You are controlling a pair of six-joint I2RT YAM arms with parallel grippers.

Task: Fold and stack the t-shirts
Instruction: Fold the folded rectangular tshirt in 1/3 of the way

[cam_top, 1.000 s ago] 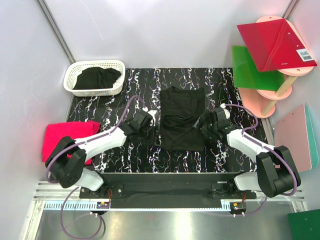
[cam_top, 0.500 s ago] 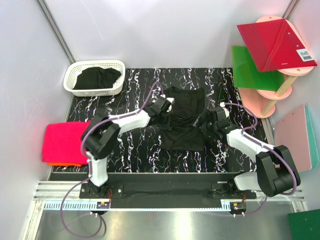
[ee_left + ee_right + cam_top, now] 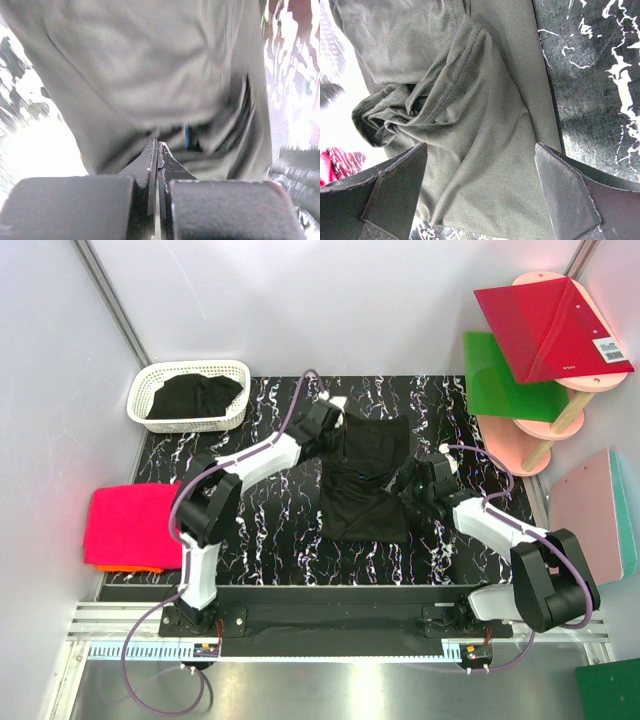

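Observation:
A black t-shirt lies partly folded and rumpled in the middle of the black marbled table. My left gripper reaches across to the shirt's far left corner. In the left wrist view it is shut, fingertips over the cloth, and no cloth shows between them. My right gripper is at the shirt's right edge. In the right wrist view it stands wide open over a bunched fold, holding nothing.
A white lattice basket at the back left holds another black shirt. A folded hot-pink shirt lies on an orange one at the left edge. Red and green boards sit on a pink rack at the back right.
My left arm swung from the shirt's near left side out to its far left corner, and its gripper shut on the way. The right arm barely moved.

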